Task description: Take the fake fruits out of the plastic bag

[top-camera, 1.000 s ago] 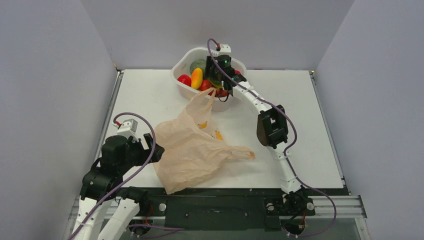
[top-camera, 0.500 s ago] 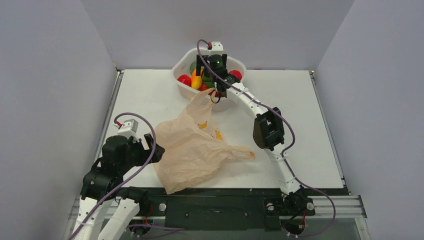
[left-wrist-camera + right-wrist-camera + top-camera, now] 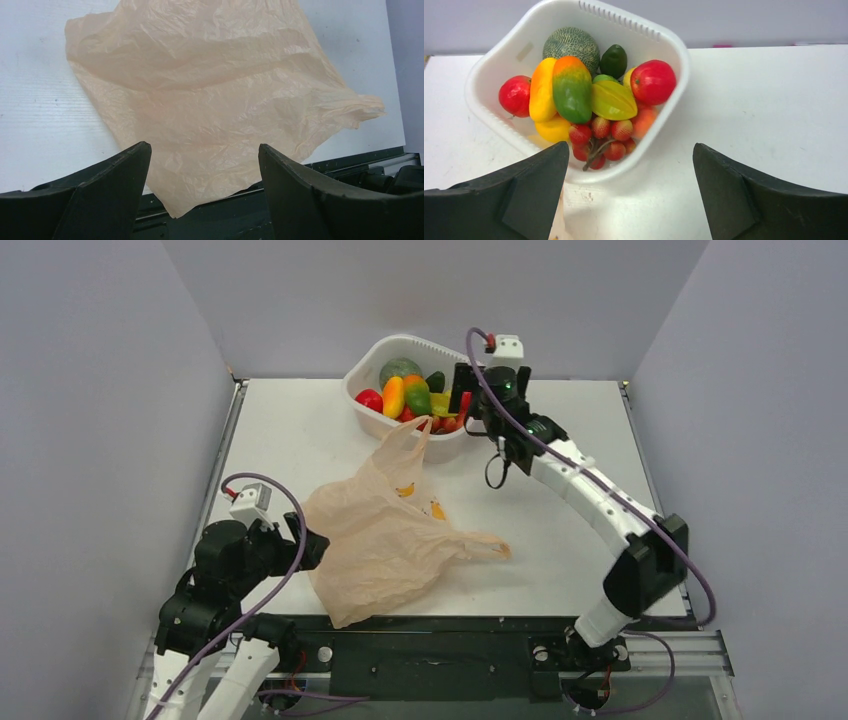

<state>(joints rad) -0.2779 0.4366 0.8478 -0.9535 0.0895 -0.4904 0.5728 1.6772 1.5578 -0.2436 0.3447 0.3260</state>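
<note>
The peach-orange plastic bag (image 3: 385,540) lies flat and crumpled on the table, one handle reaching up against the white tub. No fruit shows inside it. It fills the left wrist view (image 3: 210,90). The fake fruits (image 3: 410,397) lie in the tub: an orange-yellow oval (image 3: 541,90), a green-orange one (image 3: 572,87), a yellow-green starfruit (image 3: 613,100), red apples (image 3: 653,81) and a red berry cluster (image 3: 601,135). My right gripper (image 3: 462,400) (image 3: 631,147) is open and empty at the tub's right rim. My left gripper (image 3: 308,545) (image 3: 204,146) is open and empty at the bag's left edge.
The white tub (image 3: 372,418) (image 3: 669,115) stands at the back centre and also holds a dark-green melon (image 3: 570,44) and an avocado (image 3: 614,60). The bag's near corner hangs over the table's black front rail (image 3: 240,210). Grey walls enclose the table.
My right arm has swung out to the right, and its gripper has drawn back from over the tub to its right rim. A green-orange fruit now shows in the tub. My left arm has barely moved.
</note>
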